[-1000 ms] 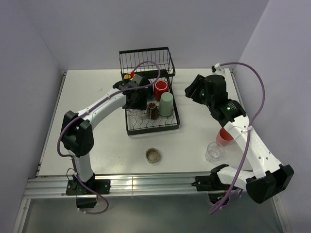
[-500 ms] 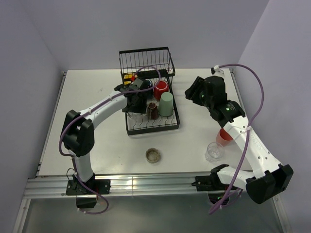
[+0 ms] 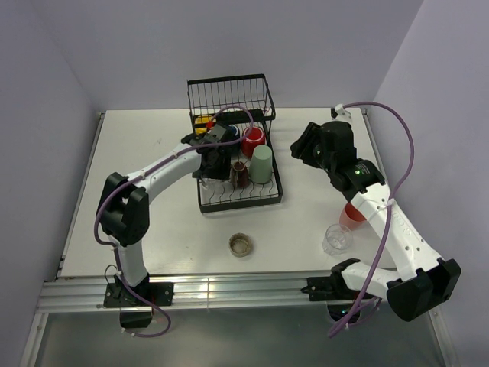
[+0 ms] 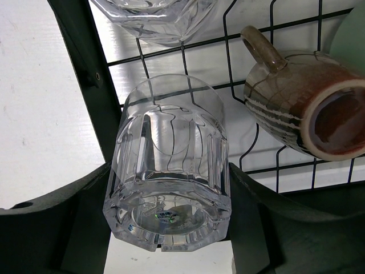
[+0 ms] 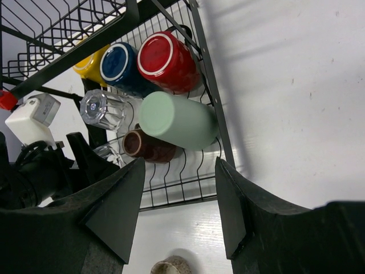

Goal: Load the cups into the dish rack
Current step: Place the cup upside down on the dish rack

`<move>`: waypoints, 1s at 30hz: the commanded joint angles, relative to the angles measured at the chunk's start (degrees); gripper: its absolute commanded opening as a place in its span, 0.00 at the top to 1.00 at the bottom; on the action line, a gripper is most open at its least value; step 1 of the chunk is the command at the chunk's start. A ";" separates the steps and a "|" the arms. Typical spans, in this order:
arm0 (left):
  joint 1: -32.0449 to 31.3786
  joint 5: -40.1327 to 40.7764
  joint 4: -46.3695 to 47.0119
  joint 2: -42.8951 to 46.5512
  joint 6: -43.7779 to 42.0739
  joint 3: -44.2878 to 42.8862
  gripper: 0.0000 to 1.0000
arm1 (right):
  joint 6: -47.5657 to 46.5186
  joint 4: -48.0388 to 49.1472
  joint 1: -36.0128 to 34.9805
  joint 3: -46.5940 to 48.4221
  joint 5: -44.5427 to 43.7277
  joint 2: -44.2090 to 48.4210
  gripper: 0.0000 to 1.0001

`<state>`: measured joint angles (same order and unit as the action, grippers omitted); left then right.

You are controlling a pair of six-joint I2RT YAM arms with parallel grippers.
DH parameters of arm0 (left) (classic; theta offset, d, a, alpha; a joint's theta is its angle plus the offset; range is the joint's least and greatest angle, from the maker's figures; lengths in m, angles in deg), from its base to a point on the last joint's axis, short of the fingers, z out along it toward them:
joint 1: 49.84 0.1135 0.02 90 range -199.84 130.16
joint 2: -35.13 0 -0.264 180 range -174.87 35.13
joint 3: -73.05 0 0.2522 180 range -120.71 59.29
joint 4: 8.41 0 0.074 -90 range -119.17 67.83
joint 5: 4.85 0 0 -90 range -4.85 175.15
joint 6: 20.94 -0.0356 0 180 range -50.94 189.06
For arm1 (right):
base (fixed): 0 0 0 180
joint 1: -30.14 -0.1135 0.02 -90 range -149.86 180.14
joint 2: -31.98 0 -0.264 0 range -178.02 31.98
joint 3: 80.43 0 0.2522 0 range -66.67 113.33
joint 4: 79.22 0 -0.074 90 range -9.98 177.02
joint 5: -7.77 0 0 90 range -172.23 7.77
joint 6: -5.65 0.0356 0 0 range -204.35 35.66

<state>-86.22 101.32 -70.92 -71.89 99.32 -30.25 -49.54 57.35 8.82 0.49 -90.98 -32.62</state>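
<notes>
White tabletop (image 3: 157, 222), black wire rack (image 3: 241, 205), left jaws clamping faceted glass (image 4: 168, 171)

Bright, even overhead light leaves only soft shadows on the white bench (image 3: 306, 229). The clear glass (image 4: 168, 171) glints with highlights. The wrist-view edges seem slightly soft.

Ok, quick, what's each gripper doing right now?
Left gripper: jaws closed on the clear glass.
Right gripper: jaws open, holding nothing.
</notes>
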 commanded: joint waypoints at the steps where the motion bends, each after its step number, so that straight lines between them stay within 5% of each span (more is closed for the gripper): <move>1: -0.18 -0.08 0.41 -0.47 0.41 -0.64 0.96 | -0.88 1.37 0.49 0.17 0.05 0.61 0.40; 10: -0.09 0.53 0.33 -1.52 0.85 -0.38 0.78 | -0.97 1.46 0.49 -0.01 0.32 0.09 0.40; 20: -0.18 1.59 0.67 -1.87 1.56 0.77 0.36 | -1.15 1.28 0.40 -0.18 0.49 -0.18 0.40; 30: -0.09 2.03 1.55 -1.08 1.64 1.82 0.23 | -1.15 1.28 0.49 -0.27 0.93 -0.35 0.38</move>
<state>-86.70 103.02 -69.78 -73.13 100.20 -29.05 -49.76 57.37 8.82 0.40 -90.07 -32.97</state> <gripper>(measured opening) 0.769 0.621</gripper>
